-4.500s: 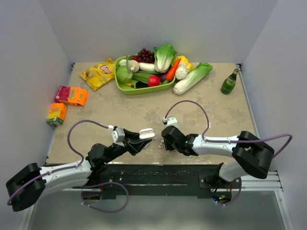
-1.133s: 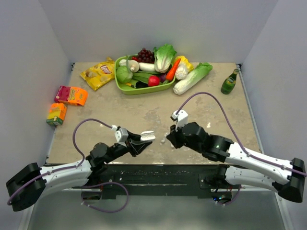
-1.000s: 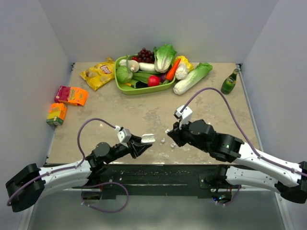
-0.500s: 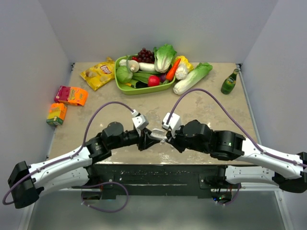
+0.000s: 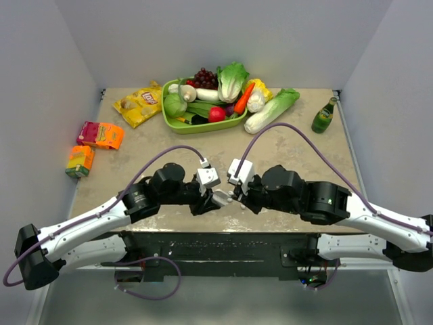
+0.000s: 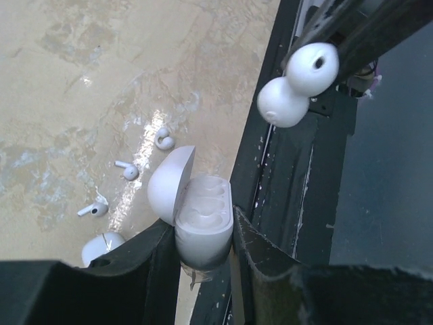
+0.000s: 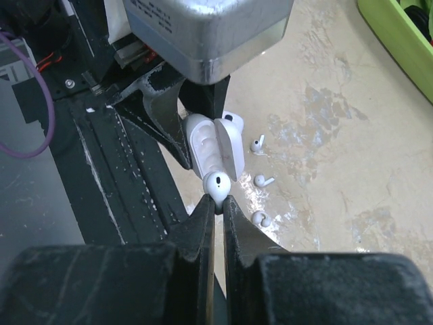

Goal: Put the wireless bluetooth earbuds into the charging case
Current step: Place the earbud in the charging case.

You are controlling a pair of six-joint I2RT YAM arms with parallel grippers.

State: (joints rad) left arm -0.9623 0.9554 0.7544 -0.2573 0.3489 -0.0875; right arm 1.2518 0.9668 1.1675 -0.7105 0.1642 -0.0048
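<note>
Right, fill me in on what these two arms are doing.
The left hand grips the open charging case, its lid flipped up. The right hand pinches one earbud and holds it close to the case's opening, not yet seated. A few more earbuds lie loose on the table beside them.

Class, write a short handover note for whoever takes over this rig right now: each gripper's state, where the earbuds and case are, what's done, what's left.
Left gripper: shut on the open charging case, lid up; both wells look empty.
Right gripper: shut on one earbud, held right at the case's mouth.
Three loose earbuds lie on the table nearby.
Done: case open and gripped, one bud picked up.
Left: seat this bud, then fetch the others.
</note>
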